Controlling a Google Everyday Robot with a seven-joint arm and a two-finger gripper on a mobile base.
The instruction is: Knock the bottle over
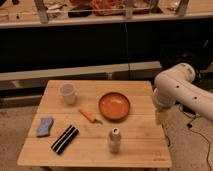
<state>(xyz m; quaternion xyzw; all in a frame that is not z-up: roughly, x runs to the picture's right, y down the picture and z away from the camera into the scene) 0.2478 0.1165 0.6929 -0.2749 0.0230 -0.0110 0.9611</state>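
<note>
The bottle (114, 140) is small, pale and translucent with a narrower top bearing a dark mark. It stands upright near the front edge of the wooden table (140, 150), right of centre. My white arm (177, 90) reaches in from the right. The gripper (159, 118) hangs at the table's right edge, to the right of and behind the bottle, apart from it.
A translucent white cup (67, 93) stands at the back left. An orange plate (114, 106) lies behind the bottle, with an orange carrot-like item (88, 116) to its left. A blue sponge (45, 126) and a black striped packet (64, 139) lie front left. A dark counter stands behind.
</note>
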